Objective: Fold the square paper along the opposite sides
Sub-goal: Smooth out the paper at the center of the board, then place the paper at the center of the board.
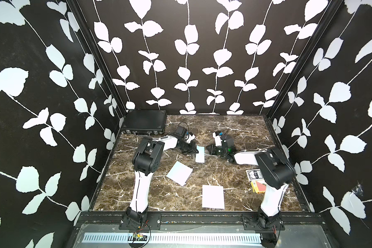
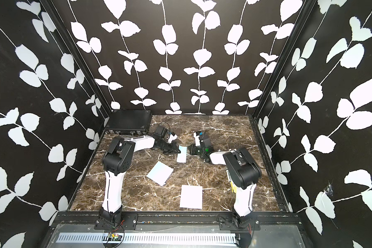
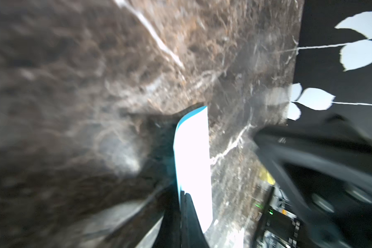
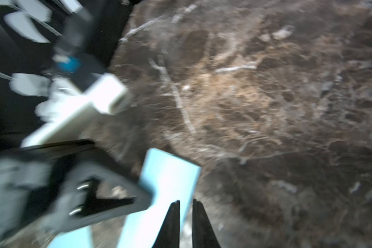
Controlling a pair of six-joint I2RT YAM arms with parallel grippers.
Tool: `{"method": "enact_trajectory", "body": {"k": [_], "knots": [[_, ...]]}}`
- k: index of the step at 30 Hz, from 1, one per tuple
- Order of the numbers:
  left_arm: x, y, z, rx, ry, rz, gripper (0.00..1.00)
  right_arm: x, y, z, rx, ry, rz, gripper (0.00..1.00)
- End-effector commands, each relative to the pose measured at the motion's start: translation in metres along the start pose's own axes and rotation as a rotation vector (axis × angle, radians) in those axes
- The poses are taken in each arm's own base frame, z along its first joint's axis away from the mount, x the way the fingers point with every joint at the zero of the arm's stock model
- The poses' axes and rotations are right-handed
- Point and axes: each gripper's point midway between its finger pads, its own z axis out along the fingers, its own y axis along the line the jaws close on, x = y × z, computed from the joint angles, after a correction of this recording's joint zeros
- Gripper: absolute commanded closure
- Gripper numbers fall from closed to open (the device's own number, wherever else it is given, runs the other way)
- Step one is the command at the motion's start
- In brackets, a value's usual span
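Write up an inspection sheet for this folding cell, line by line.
Surface: brown marble table.
Job's things: folded paper between both tools; skewed sheet and straight sheet lying flat nearer the arm bases.
Clutter: black case in the far corner; dark card box and red card box beside the right arm.
Grippers: left tool shut on the folded paper; right tool jaws slightly parted at its edge.
Cables: cable loop over the left wrist camera; loose wires at the left base.
Surroundings: leaf-print walls.
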Motion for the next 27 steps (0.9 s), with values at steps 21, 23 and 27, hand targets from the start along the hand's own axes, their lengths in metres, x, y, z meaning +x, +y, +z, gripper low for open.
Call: {"method": "enact_trajectory", "body": {"k": [21,23,27], "knots": [[-0.021,-0.117,-0.059,0.365,-0.109,0.124,1.0,-0.002,0.037,-0.052,-0.421,0.059,0.368,0.54],[-0.022,-0.118,-0.06,0.366,-0.112,0.124,1.0,-0.002,0.038,-0.053,-0.434,0.063,0.37,0.56],[-0.023,-0.118,-0.063,0.375,-0.12,0.121,1.0,0.003,0.039,-0.054,-0.436,0.077,0.373,0.61]]}}
